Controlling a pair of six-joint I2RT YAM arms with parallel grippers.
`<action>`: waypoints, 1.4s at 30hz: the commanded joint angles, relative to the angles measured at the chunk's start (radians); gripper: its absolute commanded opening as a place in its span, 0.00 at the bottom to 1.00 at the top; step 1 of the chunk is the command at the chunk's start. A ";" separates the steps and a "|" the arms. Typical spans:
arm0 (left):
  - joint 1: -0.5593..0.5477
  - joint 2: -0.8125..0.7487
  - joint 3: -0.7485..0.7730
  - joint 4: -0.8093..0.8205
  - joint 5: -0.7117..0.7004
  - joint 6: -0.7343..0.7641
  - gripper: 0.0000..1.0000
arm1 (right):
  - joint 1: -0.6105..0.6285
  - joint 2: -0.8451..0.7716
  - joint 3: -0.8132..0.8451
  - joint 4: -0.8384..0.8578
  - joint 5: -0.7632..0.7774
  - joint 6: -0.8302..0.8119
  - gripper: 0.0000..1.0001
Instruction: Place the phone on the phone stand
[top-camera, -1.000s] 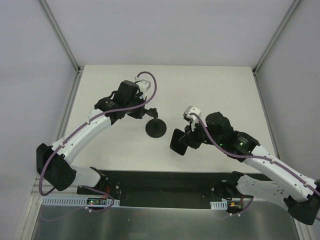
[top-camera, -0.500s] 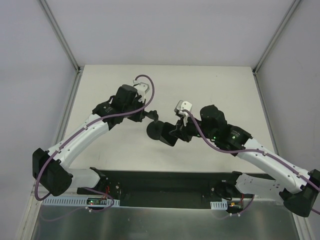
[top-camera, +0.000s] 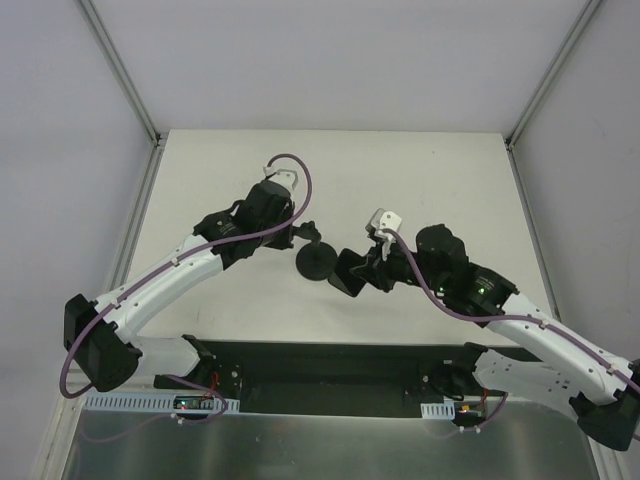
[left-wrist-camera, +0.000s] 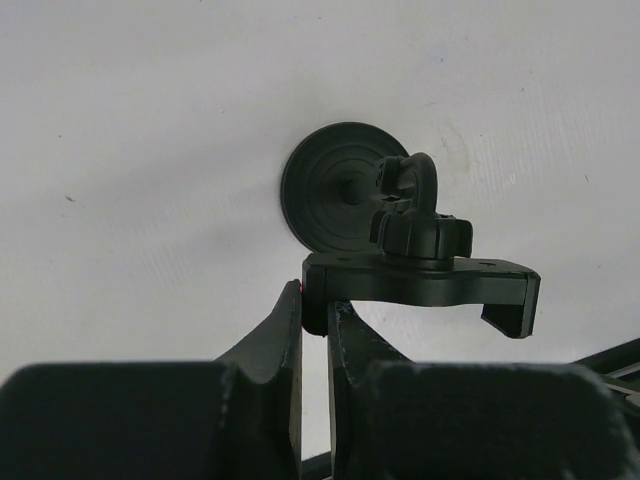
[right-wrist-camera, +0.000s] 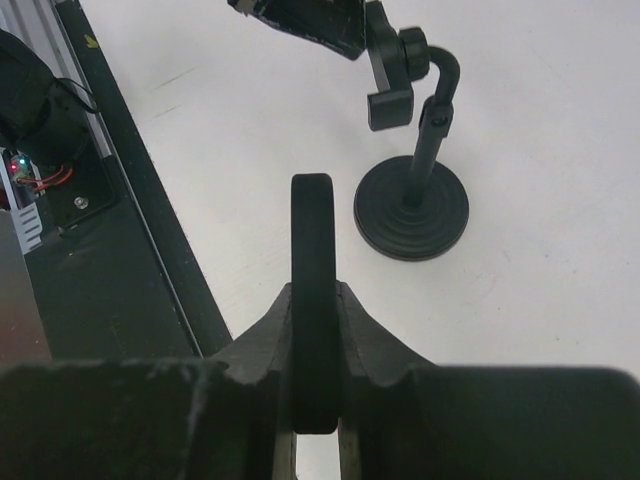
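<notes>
The left pincer (left-wrist-camera: 315, 312) is closed down to a narrow gap on the left end of the cradle (left-wrist-camera: 420, 283) of the phone stand (top-camera: 316, 262); in the left wrist view its two dark fingers rise from the bottom edge and pinch that end between them, while the cradle's other end, with its down-turned prong, sticks out free to the right; the round ribbed disc base (left-wrist-camera: 335, 190) lies beyond, in the upper middle of that frame, flat on the white tabletop (top-camera: 420, 170).

The right pincer (right-wrist-camera: 313, 310) is shut on the phone (right-wrist-camera: 311, 230); the phone stands edge-on between the fingers in the centre of the right wrist frame, a thin black slab with a rounded upper end, gripped on its two broad faces; the stand is up and to the right of it there, post upright and cradle at the top, with the left pincer's fingers entering from the top edge.

From above, the phone sits just to the lower right of the disc base, near the middle of the frame; there they look to be touching, but the right wrist view shows a strip of tabletop between them; the phone is apart from the cradle.
</notes>
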 joint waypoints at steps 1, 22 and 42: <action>-0.040 -0.030 0.037 -0.022 -0.108 -0.099 0.00 | -0.004 -0.078 -0.046 0.127 0.027 0.043 0.01; -0.114 0.010 0.118 -0.075 -0.148 -0.239 0.00 | -0.004 -0.204 -0.124 0.138 0.059 0.077 0.01; -0.168 -0.226 0.005 0.091 0.080 0.015 0.75 | -0.006 -0.224 -0.075 -0.026 -0.026 0.055 0.01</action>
